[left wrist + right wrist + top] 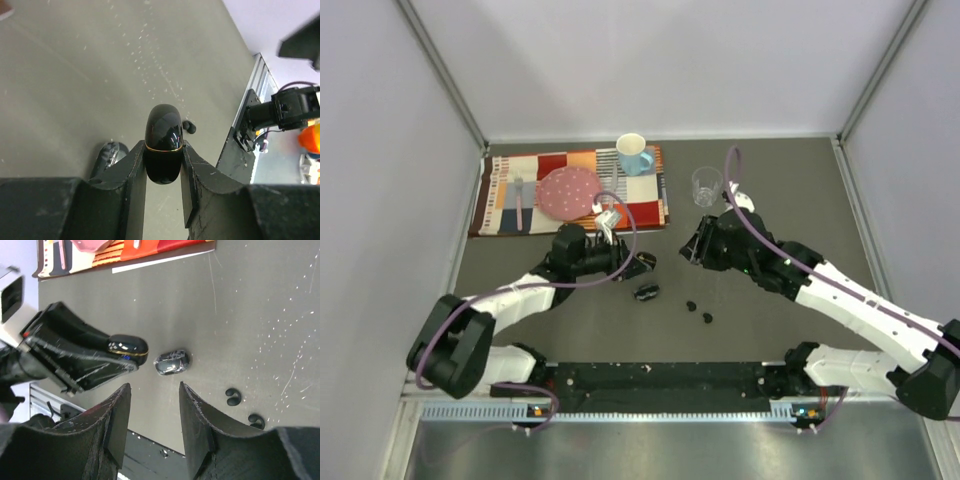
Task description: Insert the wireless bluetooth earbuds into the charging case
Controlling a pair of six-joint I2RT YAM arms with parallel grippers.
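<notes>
My left gripper is shut on a glossy black oval charging case with a thin gold seam, held closed well above the table. In the top view the left gripper is left of centre. A second, patterned dark case lies on the table beside it. Two small black earbuds lie to the right of that case, also seen as earbuds in the right wrist view. My right gripper hangs open and empty, facing the held case and the second case.
A striped placemat at the back left carries a pink plate, a fork and a blue-and-white mug. A clear glass stands behind the right gripper. A black rail runs along the near edge.
</notes>
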